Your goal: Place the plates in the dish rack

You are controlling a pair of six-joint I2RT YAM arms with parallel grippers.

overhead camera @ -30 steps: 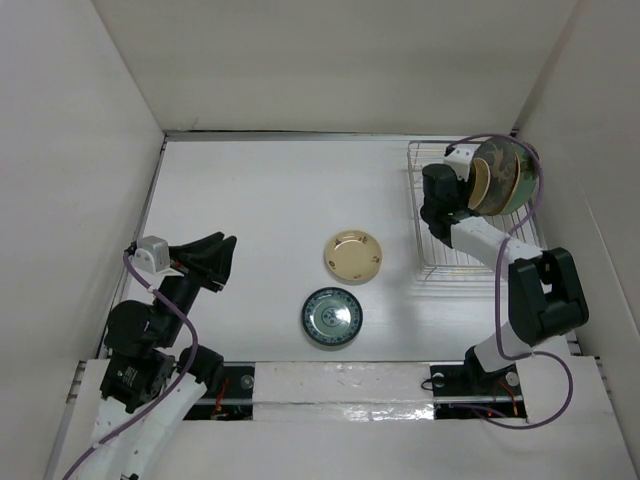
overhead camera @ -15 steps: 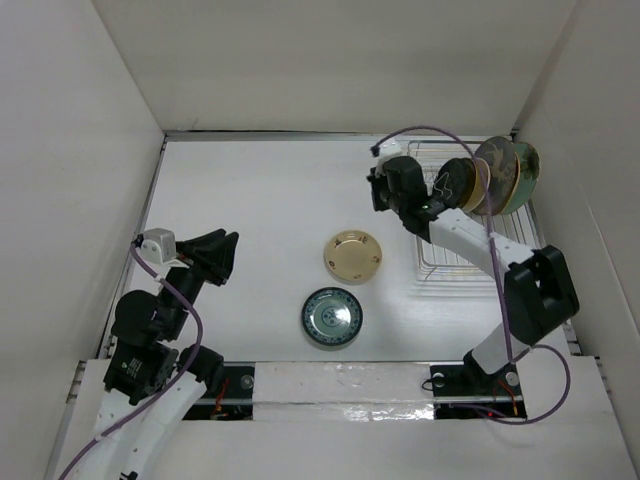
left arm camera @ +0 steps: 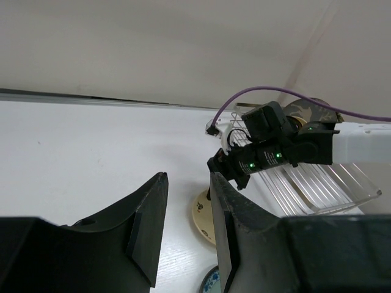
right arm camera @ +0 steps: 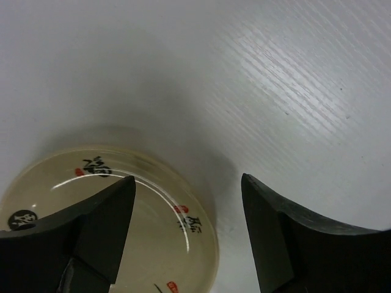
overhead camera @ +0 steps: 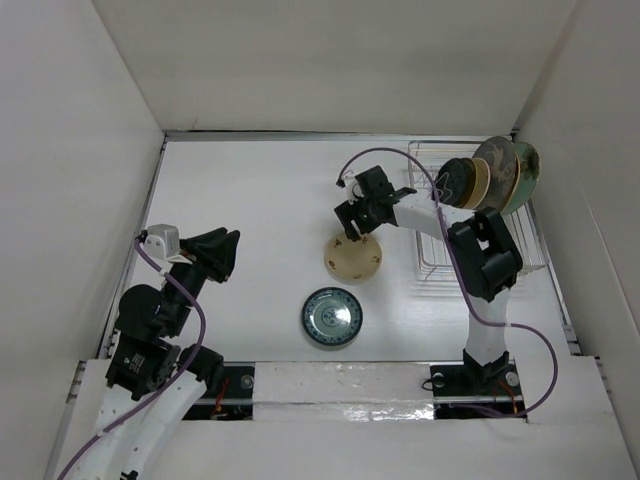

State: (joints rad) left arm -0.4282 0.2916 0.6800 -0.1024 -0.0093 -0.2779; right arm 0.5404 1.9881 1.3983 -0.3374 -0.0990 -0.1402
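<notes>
Silver wire rack (overhead camera: 438, 262) stands to the right of the right pincer (overhead camera: 350, 228), with several plates (overhead camera: 497, 178) upright on edge at its far end. The cream plate (overhead camera: 353, 258) lies just beneath that pincer, whose jaws are wide apart and empty. The blue-green plate (overhead camera: 331, 318) lies nearer the bases. The left pincer (overhead camera: 218, 252) is partly open and holds nothing.

Black brush characters (right arm camera: 98, 166) on cream plate (right arm camera: 165, 250), illegible

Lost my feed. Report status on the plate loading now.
Left gripper open, idle. Right gripper open, over cream plate's far edge. Blue-green plate also on table; others in rack. Nothing in the way.
</notes>
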